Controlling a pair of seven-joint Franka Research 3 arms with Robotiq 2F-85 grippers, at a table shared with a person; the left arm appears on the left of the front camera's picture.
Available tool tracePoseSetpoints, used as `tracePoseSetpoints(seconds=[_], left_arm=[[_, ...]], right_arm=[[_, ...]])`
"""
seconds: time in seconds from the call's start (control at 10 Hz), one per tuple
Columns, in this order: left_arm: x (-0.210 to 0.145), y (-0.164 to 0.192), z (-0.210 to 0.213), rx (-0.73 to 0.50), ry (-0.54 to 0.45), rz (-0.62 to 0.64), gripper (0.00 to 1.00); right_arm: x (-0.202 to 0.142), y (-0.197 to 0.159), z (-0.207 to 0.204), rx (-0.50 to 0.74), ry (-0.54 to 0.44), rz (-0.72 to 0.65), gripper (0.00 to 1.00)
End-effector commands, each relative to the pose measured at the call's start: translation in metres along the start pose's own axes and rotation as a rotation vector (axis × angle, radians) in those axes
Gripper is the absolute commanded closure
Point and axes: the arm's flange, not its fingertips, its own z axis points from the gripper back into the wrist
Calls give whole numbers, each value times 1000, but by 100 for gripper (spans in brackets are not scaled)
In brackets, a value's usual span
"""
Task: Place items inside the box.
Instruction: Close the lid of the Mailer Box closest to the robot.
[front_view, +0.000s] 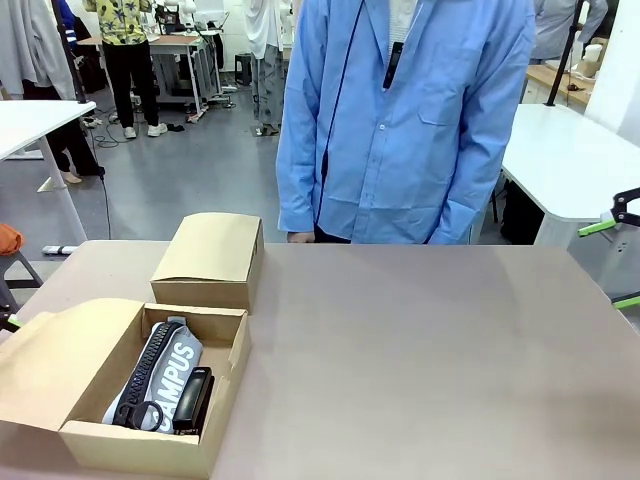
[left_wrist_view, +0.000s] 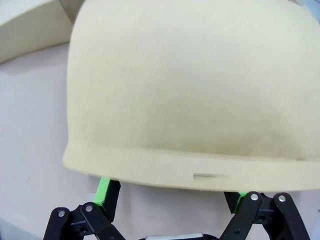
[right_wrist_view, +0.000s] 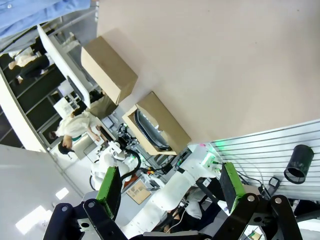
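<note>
Right gripper (right_wrist_view: 170, 192): right wrist view looks down and across the table (right_wrist_view: 225, 65) from high up. Both green-padded fingers (right_wrist_view: 109, 190) stand wide apart with nothing between them. In the front view, green finger tips (front_view: 612, 222) show at the right edge of the frame, off the table's side and above its level.

Left gripper (left_wrist_view: 172, 192): left wrist view shows it close against a pale cardboard flap (left_wrist_view: 190, 95) that covers most of the view. Its two green pads (left_wrist_view: 103, 191) sit well apart at the lower edge, partly hidden behind the flap's rim; jaws spread, nothing seen held.

Open box (front_view: 222, 352): sits at the near-left corner of the table, flaps folded outward. Inside it lies the grey pencil case (front_view: 165, 368), lettered "CAMPUS" in white, with a black zip along its left side, angled from far-right to near-left. A black stapler (front_view: 193, 400) lies just beside the case on its right, touching it. A black ring-shaped part (front_view: 140, 414) rests at the case's near end; what it is I cannot tell.

Closed box (front_view: 212, 258): stands just behind the open one, touching its far wall.

Person in a blue coat (front_view: 400, 120) stands at the far edge, arms down.
</note>
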Motion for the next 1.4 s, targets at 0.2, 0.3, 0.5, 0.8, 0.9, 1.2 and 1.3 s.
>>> tracePoseSetpoints(seconds=[0.2, 0.3, 0.5, 0.8, 0.9, 1.2, 1.3], left_arm=[[9, 8, -1, -48, -176, 57, 0], [14, 8, 1, -53, -238, 59, 0], [21, 8, 8, -28, -280, 61, 0], [45, 4, 14, -10, -382, 4, 0], [59, 2, 11, -29, -446, -25, 0], [92, -4, 18, -25, -566, -63, 0], [100, -8, 21, -23, -608, -74, 0]], right_arm=[[2, 0, -2, 20, -3, 21, 0], [2, 0, -2, 20, -3, 21, 0], [2, 0, -2, 20, -3, 21, 0], [2, 0, -2, 20, -3, 21, 0], [2, 0, -2, 20, -3, 21, 0], [2, 0, -2, 20, -3, 21, 0], [2, 0, -2, 20, -3, 21, 0]])
